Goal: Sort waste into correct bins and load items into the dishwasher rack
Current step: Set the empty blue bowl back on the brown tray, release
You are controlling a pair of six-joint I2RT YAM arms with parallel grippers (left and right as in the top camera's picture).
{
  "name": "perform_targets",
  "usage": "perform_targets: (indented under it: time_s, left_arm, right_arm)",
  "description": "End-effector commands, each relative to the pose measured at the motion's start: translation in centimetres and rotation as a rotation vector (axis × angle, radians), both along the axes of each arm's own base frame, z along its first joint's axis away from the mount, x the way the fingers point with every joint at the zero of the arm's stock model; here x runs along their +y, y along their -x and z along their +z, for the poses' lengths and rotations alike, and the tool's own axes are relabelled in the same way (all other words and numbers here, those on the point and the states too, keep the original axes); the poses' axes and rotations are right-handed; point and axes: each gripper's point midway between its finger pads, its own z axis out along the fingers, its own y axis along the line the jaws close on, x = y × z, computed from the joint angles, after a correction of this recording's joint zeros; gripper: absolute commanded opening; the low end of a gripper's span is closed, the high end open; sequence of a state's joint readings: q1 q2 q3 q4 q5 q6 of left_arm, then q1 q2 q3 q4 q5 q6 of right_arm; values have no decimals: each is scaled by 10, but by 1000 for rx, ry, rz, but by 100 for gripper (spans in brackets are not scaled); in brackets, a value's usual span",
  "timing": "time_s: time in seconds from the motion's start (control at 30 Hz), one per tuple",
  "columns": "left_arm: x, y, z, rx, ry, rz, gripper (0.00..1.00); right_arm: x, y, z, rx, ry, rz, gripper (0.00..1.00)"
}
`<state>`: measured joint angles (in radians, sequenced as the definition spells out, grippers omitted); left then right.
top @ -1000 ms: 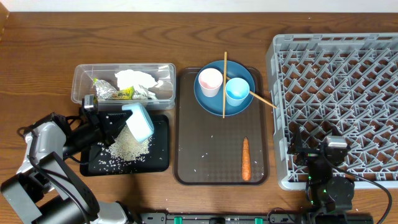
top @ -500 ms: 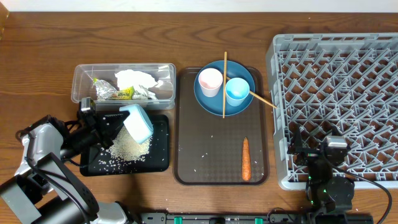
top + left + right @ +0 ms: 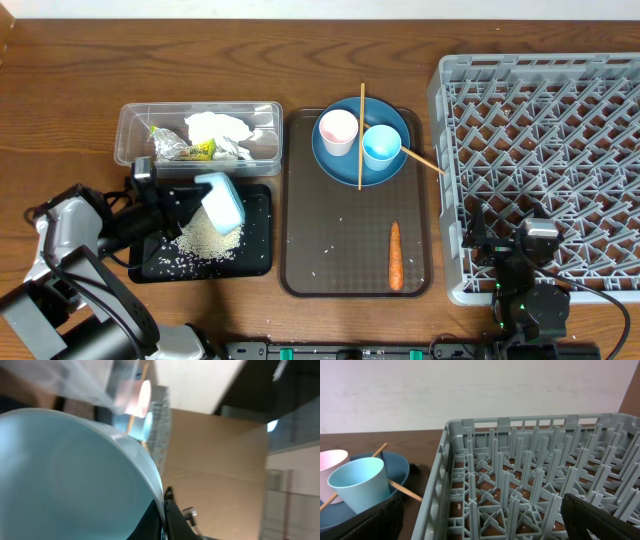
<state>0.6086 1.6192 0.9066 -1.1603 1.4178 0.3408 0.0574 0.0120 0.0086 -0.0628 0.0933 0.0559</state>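
From overhead: left gripper (image 3: 185,197) clamped on the rim of the pale blue-white bowl (image 3: 222,200), bowl tilted on its side over the black tray (image 3: 256,256), above a heap of rice grains (image 3: 208,238). Just behind, clear tub (image 3: 128,150) holding crumpled napkins (image 3: 218,128) and yellow wrapper (image 3: 188,151). On the brown serving tray (image 3: 340,270): dark blue plate (image 3: 338,168) bearing pink cup (image 3: 338,131), light blue cup (image 3: 381,147) and two chopsticks (image 3: 361,120), one reaching past the tray's right edge towards the dishwasher rack (image 3: 545,130); carrot (image 3: 395,255) near the front right corner, stray grains around. Only in the left wrist view: a dark finger (image 3: 175,520) tight against the bowl's rim, everything beyond blurred. Only in the right wrist view: right gripper (image 3: 480,522) with fingers wide apart, holding nothing, low at the rack's near corner, both cups beyond its left finger. Bare table (image 3: 60,100) left of tub and tray and along the far edge; only a narrow gap between serving tray and rack.
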Motion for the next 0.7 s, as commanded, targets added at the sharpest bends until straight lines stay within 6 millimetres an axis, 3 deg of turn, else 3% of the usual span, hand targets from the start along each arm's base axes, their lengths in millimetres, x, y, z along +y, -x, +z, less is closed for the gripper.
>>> perform_targets:
  time_s: [0.0, 0.27, 0.5, 0.67]
  left_arm:
    - [-5, 0, 8, -37, -164, -81, 6]
    - [-31, 8, 26, -34, -474, -157, 6]
    - [-90, 18, 48, -133, -727, -202, 6]
    - [-137, 25, 50, -221, -869, -240, 6]
  right_arm:
    - [-1, 0, -1, -1, 5, -5, 99]
    - [-1, 0, -1, -1, 5, -5, 99]
    - [-1, 0, -1, -1, 5, -5, 99]
    - [-1, 0, -1, -1, 5, -5, 99]
